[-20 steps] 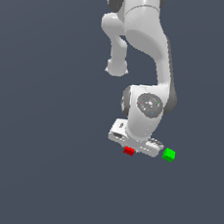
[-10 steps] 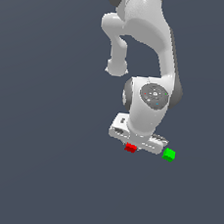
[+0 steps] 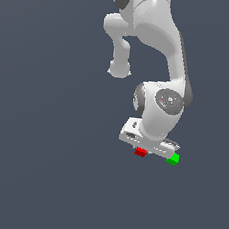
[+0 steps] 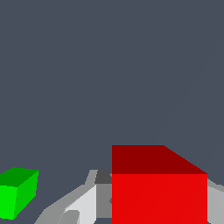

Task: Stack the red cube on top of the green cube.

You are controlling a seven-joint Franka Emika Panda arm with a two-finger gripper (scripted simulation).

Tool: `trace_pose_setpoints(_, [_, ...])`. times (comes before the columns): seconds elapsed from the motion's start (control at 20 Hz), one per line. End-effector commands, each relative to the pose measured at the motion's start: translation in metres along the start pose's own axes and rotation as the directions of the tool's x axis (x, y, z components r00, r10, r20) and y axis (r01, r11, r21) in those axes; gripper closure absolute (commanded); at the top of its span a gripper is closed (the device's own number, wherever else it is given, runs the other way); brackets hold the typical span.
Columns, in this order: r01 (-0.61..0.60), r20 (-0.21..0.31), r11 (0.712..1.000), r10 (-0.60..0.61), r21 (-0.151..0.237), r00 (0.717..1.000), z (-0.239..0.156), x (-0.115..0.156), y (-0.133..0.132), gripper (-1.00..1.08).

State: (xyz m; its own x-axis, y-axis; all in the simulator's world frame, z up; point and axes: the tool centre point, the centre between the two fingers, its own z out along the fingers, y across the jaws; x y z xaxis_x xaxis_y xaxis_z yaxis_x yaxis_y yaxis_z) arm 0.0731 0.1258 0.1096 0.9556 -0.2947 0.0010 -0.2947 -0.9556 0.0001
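**Arm low over the two cubes**

I see the white arm [image 3: 158, 61] folded down over a plain grey floor [image 3: 40, 168], its wrist block hiding most of what sits beneath it. The gripper [image 3: 150, 150] is raised above the floor beside the green cube [image 3: 172, 159]. In the wrist view the red cube [image 4: 159, 192] fills the space between the fingers [image 4: 81, 205], so it blocks my sight of the pads; I cannot tell whether the pincer grips it. The red cube lies near the green cube, towards the exterior view's left, apart from it. Neither cube rests on the other.
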Motion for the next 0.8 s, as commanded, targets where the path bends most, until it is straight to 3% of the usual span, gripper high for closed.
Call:
trace_pose_setpoints(0.0, [0.002, 0.000, 1.000, -0.002, 0.001, 1.000, 0.006, -0.009, -0.020, 1.08])
trace_pose_setpoints(0.5, [0.002, 0.001, 1.000, -0.002, 0.001, 1.000, 0.036, -0.048, -0.114, 1.08])
trace_pose_setpoints(0.75, [0.002, 0.001, 1.000, -0.002, 0.001, 1.000, 0.045, -0.060, -0.145, 1.08])
